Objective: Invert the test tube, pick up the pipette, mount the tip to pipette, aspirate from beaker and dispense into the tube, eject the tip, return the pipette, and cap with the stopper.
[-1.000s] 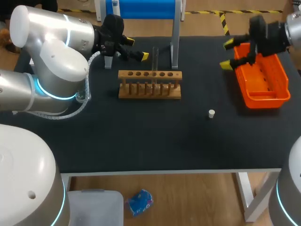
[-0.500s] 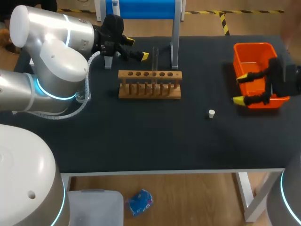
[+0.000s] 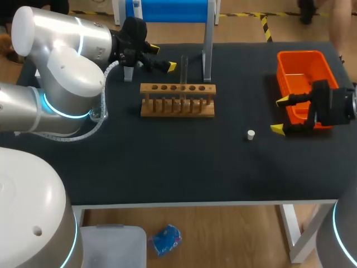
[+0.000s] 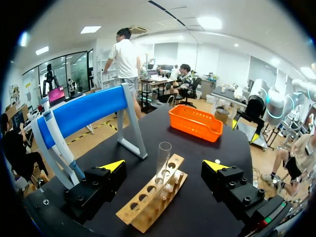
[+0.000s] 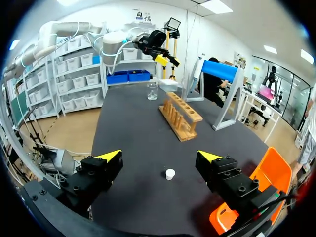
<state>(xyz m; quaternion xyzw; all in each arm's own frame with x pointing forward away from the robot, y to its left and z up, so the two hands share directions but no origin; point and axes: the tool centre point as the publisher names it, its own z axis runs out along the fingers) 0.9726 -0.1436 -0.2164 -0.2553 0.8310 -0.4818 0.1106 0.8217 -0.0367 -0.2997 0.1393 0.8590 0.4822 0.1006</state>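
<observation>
Test tube was found upright, mouth up, in the wooden rack. White stopper was noted on the table at 4 o'clock from the rack. Left gripper was held at 9 o'clock of the tube, fingers wide apart, empty. Right gripper was held at 2 o'clock of the stopper, against the orange bin, likewise spread and empty.

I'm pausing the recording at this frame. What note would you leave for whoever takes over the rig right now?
Left gripper: open, with the tube ahead between its fingers, not touching.
Right gripper: open and empty, beside the orange bin; the stopper lies loose just ahead of it.
The tube stands open end up in the rack.
Beaker: beyond the rack, near the left gripper.
Left to do: all pipetting steps, then capping.
</observation>
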